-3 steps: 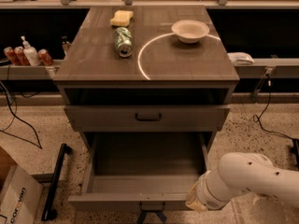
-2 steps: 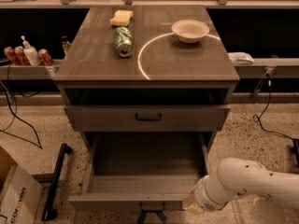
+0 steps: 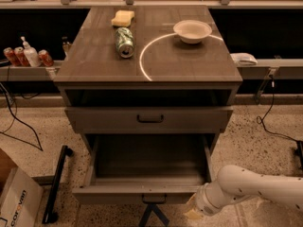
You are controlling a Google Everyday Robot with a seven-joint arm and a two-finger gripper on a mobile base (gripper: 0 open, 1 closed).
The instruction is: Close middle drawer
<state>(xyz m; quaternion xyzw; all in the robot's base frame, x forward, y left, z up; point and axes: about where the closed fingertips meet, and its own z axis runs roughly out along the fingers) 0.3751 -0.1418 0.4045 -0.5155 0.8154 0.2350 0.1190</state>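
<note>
- The middle drawer (image 3: 149, 162) stands pulled far out at the low centre of the frame, bare inside.
- The gripper (image 3: 193, 213) is at the lower right, by the drawer front's right end — open or closed, I cannot tell.
- Step, as I judge it: pushing the drawer in. Next — the rest of the push inward.

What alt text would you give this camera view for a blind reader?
The middle drawer stands pulled out and bare, with the robot's gripper low by the right end of its front. On the cabinet top sit a can, a bowl and a sponge.

Matt grey-brown wooden middle drawer (image 3: 142, 162) — smooth pale plastic gripper (image 3: 193, 211) at its front-right corner
</note>
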